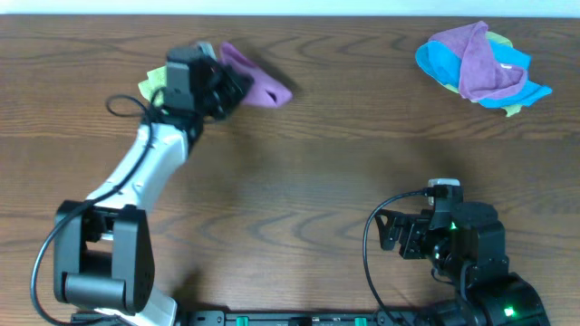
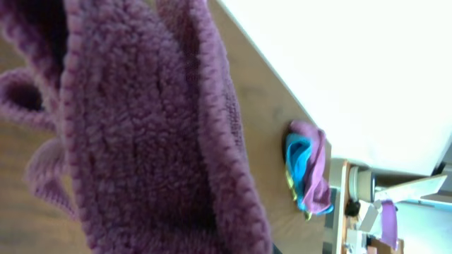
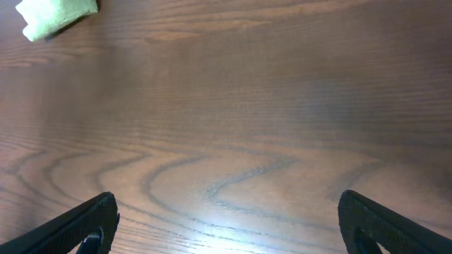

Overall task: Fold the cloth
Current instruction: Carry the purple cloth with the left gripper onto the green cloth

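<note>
A purple cloth [image 1: 261,83] is held up over the back left of the table and fills the left wrist view [image 2: 141,127]. My left gripper [image 1: 228,86] is at its left end and looks shut on it; the fingers are hidden behind the cloth in the wrist view. My right gripper [image 1: 388,234] is open and empty, raised over bare table near the front right, with both fingertips showing in the right wrist view [image 3: 226,219].
A yellow-green cloth [image 1: 150,86] lies behind the left gripper and shows in the right wrist view [image 3: 56,15]. A pile of blue, purple and yellow cloths [image 1: 480,63] sits at the far right; it also shows in the left wrist view [image 2: 307,173].
</note>
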You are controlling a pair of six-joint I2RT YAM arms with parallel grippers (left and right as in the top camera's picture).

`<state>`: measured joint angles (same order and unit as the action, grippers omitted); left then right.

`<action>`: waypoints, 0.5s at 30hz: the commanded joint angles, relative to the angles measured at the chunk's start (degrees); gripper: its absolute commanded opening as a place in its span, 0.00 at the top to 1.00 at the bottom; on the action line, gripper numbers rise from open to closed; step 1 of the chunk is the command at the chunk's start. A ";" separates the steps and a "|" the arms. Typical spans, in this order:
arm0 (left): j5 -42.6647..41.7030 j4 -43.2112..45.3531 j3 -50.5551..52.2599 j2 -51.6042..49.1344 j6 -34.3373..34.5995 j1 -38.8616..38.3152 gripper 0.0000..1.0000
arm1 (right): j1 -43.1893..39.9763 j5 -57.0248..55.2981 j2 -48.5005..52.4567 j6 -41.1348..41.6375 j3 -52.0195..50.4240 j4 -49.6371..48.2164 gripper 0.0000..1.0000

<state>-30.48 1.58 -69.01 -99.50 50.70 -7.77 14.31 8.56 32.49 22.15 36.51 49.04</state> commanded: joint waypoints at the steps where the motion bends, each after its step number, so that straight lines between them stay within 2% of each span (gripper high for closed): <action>1: -0.90 -1.73 -6.01 -0.52 -4.26 2.71 0.94 | -0.57 0.26 -0.24 0.76 -0.22 0.07 0.01; 7: -0.02 -1.75 -11.06 -2.75 -4.26 6.93 0.94 | -0.57 0.26 -0.24 0.76 -0.22 0.07 0.01; 15: -4.42 -1.79 -20.94 -13.79 -5.95 10.10 0.94 | -0.57 0.26 -0.24 0.74 -0.22 0.07 0.01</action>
<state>-32.38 -0.14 -86.26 -110.96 46.61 1.17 14.31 8.56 32.49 22.15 36.51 49.04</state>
